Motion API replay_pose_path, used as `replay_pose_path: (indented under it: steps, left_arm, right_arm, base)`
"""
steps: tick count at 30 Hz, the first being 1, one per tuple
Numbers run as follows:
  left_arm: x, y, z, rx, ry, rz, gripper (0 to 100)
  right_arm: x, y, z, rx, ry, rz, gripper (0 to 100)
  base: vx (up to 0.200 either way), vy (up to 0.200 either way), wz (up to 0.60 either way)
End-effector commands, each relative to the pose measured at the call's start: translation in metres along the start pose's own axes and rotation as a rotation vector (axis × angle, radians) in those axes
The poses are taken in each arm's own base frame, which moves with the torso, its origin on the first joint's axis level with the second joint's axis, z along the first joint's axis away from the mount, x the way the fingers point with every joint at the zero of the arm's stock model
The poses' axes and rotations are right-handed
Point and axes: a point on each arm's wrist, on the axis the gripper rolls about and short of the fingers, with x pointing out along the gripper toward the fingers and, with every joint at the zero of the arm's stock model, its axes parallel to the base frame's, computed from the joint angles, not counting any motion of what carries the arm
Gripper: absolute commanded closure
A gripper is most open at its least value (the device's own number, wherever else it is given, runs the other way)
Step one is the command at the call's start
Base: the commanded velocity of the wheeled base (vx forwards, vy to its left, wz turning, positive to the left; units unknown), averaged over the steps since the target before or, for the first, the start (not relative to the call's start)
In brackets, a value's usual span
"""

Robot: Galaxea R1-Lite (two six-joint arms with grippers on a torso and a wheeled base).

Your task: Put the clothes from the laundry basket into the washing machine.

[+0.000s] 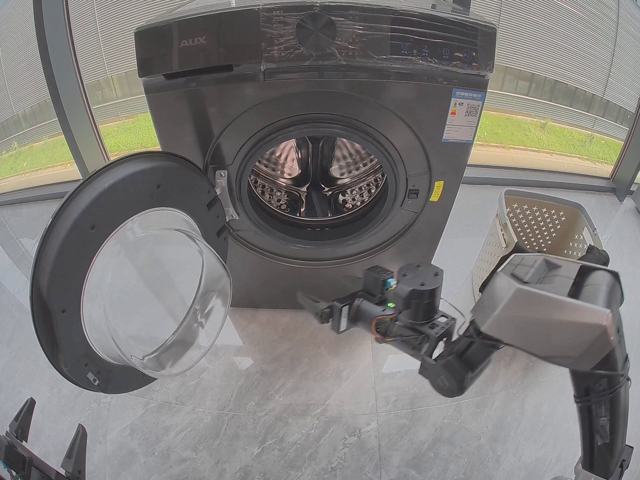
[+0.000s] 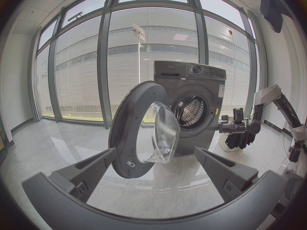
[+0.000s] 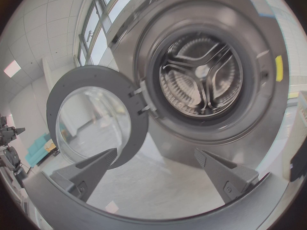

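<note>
**Front loader wide open, both grippers empty-handed**

So the biggest thing in the shot was the washing machine (image 1: 313, 168), a dark grey front loader. It stood on a pale marble-look floor (image 1: 300, 401) with tall windows (image 1: 547, 55) behind it. Its round door (image 1: 127, 275) was swung all the way out to the robot's left, with the clear bowl of the glass bulging towards the camera. The steel drum (image 1: 317, 175) sat open and shiny, and in the right wrist view I could only make out its ribs and perforated wall.

The laundry basket (image 1: 540, 225) was an off-white plastic one with a perforated wall. It sat on the floor just beside the machine's right side, on the robot's right. The right arm (image 1: 553, 308) crossed in front of its lower half, so I honestly couldn't tell what clothes were lying in it.

The right gripper (image 1: 312, 305) hung low in front of the machine, under the drum opening and above the floor. It pointed roughly towards the door side, with its fingers spread wide and nothing between them.

The left gripper (image 1: 53, 416) was down in the near left corner, below the door and well apart from the basket. Its fingers were also spread wide and nothing was held, and the door showed through the gap in its wrist view
</note>
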Motion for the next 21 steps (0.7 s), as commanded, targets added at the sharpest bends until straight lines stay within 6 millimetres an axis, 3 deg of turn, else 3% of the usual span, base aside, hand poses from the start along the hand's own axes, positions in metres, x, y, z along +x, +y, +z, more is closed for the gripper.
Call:
replay_pose_path:
  steps: [1, 2, 4, 5, 6, 7, 12, 14, 15, 17, 18, 21]
  left_arm:
    - [0.0, 0.0, -0.005, 0.0, -0.001, 0.0, 0]
    - [0.0, 0.0, -0.005, 0.0, -0.001, 0.0, 0]
    - [0.0, 0.0, -0.005, 0.0, -0.001, 0.0, 0]
    - [0.0, 0.0, -0.005, 0.0, -0.001, 0.0, 0]
    - [0.0, 0.0, -0.005, 0.0, -0.001, 0.0, 0]
    - [0.0, 0.0, -0.005, 0.0, -0.001, 0.0, 0]
    - [0.0, 0.0, -0.005, 0.0, -0.001, 0.0, 0]
    - [0.0, 0.0, -0.005, 0.0, -0.001, 0.0, 0]
    - [0.0, 0.0, -0.005, 0.0, -0.001, 0.0, 0]
    - [0.0, 0.0, -0.005, 0.0, -0.001, 0.0, 0]
    - [0.0, 0.0, -0.005, -0.002, -0.001, 0.0, 0]
    - [0.0, 0.0, -0.005, -0.002, -0.001, 0.0, 0]
  right_arm:
    - [-0.074, -0.041, 0.072, -0.053, -0.142, -0.156, 0]
    - [-0.096, -0.045, 0.078, -0.058, -0.134, -0.184, 0]
    - [-0.117, -0.047, 0.083, -0.061, -0.126, -0.212, 0]
    - [-0.117, -0.047, 0.083, -0.061, -0.126, -0.212, 0]
    - [-0.139, -0.047, 0.087, -0.06, -0.121, -0.234, 0]
    - [-0.143, -0.047, 0.088, -0.06, -0.122, -0.239, 0]
    - [-0.2, -0.038, 0.107, -0.067, -0.169, -0.28, 0]
    - [-0.211, -0.035, 0.108, -0.068, -0.174, -0.283, 0]
    - [-0.229, -0.028, 0.108, -0.069, -0.178, -0.283, 0]
    - [-0.239, -0.024, 0.108, -0.069, -0.186, -0.284, 0]
    - [-0.256, -0.017, 0.11, -0.072, -0.208, -0.284, 0]
    - [-0.282, -0.009, 0.112, -0.081, -0.25, -0.293, 0]
  base:
    - [0.0, 0.0, 0.0]
    - [0.0, 0.0, 0.0]
    - [0.0, 0.0, 0.0]
    - [0.0, 0.0, 0.0]
    - [0.0, 0.0, 0.0]
    - [0.0, 0.0, 0.0]
    - [0.0, 0.0, 0.0]
    - [0.0, 0.0, 0.0]
    - [0.0, 0.0, 0.0]
    - [0.0, 0.0, 0.0]
    - [0.0, 0.0, 0.0]
    - [0.0, 0.0, 0.0]
